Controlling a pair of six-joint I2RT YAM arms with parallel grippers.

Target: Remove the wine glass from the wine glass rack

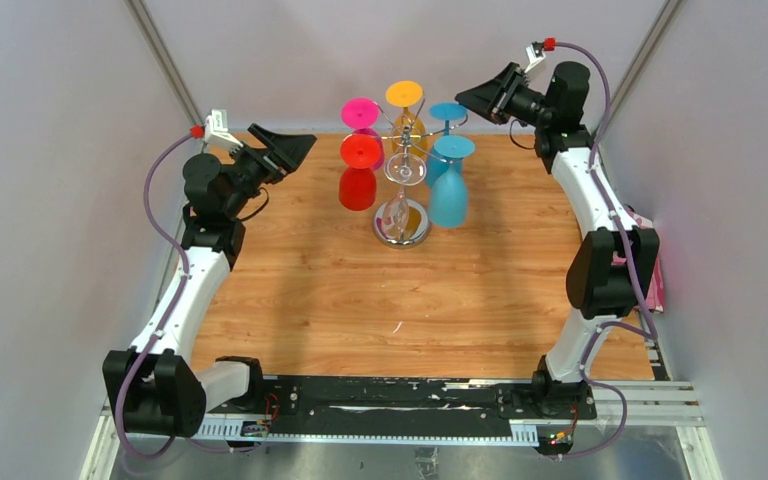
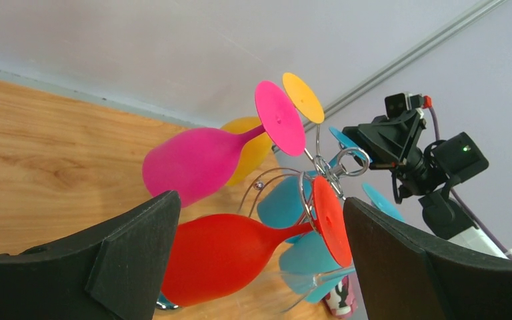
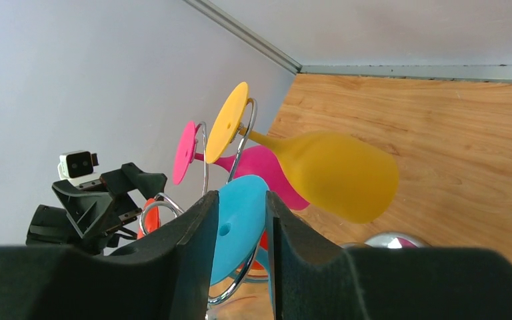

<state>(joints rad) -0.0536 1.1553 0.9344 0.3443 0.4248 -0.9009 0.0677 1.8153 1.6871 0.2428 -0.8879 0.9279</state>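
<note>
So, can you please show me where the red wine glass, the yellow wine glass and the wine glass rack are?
red wine glass (image 1: pixel 357 188), top external view, on its bowl.
yellow wine glass (image 3: pixel 337 177), right wrist view, on its bowl.
wine glass rack (image 1: pixel 418 232), top external view, on its round base.
</note>
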